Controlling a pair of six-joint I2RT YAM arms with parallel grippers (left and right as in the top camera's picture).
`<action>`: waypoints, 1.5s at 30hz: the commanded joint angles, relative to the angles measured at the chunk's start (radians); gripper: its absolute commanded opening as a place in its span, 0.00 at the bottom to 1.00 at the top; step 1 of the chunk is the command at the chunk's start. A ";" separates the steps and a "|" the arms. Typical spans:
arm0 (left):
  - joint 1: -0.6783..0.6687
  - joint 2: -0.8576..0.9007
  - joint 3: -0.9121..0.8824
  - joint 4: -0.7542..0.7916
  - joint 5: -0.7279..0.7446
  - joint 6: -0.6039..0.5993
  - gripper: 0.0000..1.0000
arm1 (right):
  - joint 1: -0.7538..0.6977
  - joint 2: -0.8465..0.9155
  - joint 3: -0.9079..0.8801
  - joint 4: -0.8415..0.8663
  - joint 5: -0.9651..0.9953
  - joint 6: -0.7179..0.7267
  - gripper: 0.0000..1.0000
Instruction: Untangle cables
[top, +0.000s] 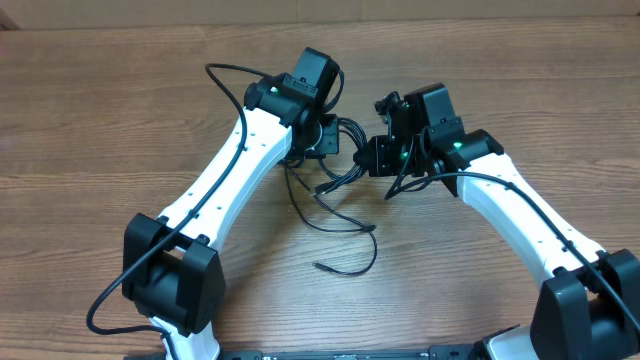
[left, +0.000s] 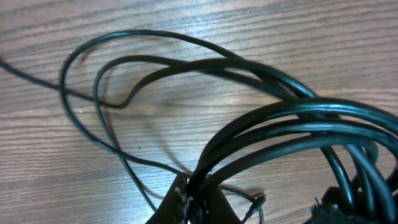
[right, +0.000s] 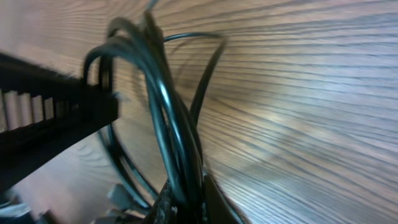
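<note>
Cables (top: 345, 165) sit near the middle of the desk (top: 100, 120), somewhat toward its far edge, gathered in a short bundle between the two tools. The bundle's long axis runs roughly left to right. Loose loops trail from it toward the near edge, and one free end (top: 318, 266) points toward the left edge. The left tool (top: 323, 138) is closed narrow on the cables; in its wrist view several strands (left: 280, 118) converge into its pinched tips (left: 189, 200) and fan out in curves over the wood. The right tool (top: 380, 156) is likewise clamped narrow on the strands (right: 168, 112), which rise from its tips (right: 186, 202) beside the left tool's ribbed black body (right: 50, 118).
</note>
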 joint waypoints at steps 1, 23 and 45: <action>-0.012 -0.010 0.014 -0.036 -0.051 -0.003 0.04 | 0.006 0.006 0.019 -0.062 0.312 0.006 0.04; 0.021 -0.010 0.014 -0.235 -0.178 -0.023 0.04 | -0.037 0.006 0.019 -0.077 0.572 0.254 0.45; 0.202 -0.175 0.231 -0.075 0.578 0.388 0.04 | -0.046 0.007 0.019 -0.156 0.726 0.127 0.46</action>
